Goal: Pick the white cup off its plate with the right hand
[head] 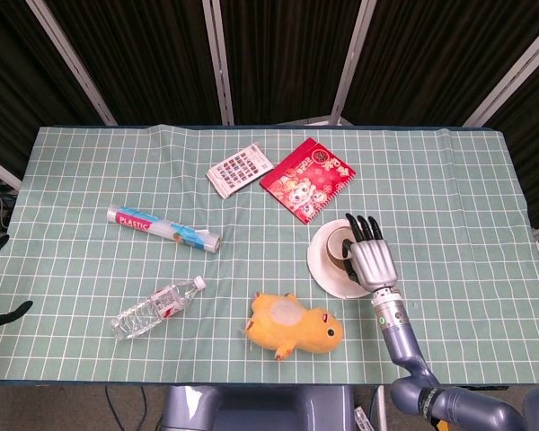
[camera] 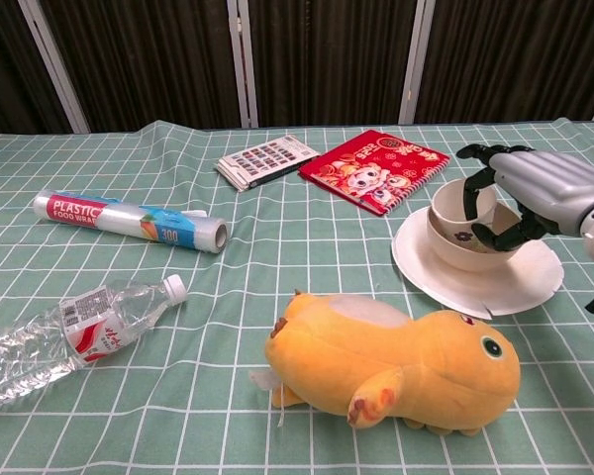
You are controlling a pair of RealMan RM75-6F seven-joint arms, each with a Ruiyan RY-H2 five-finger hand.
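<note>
The white cup [camera: 455, 230] with a small flower print stands in a bowl on its white plate [camera: 515, 282] at the right of the table, tilted a little. My right hand [camera: 537, 186] wraps it from the right: fingers [camera: 472, 188] hook over the rim into the cup and the thumb presses the near wall. From the head view, the right hand [head: 373, 260] covers part of the cup [head: 340, 249] and of the plate [head: 326, 269]. Only a dark sliver of the left hand [head: 7, 313] shows past the table's left edge.
A yellow plush duck [camera: 396, 361] lies just in front of the plate, to its left. A red booklet [head: 307, 177] and a card of swatches [head: 238, 168] lie behind it. A plastic-wrap roll [head: 162, 227] and a water bottle [head: 157, 308] lie on the left half.
</note>
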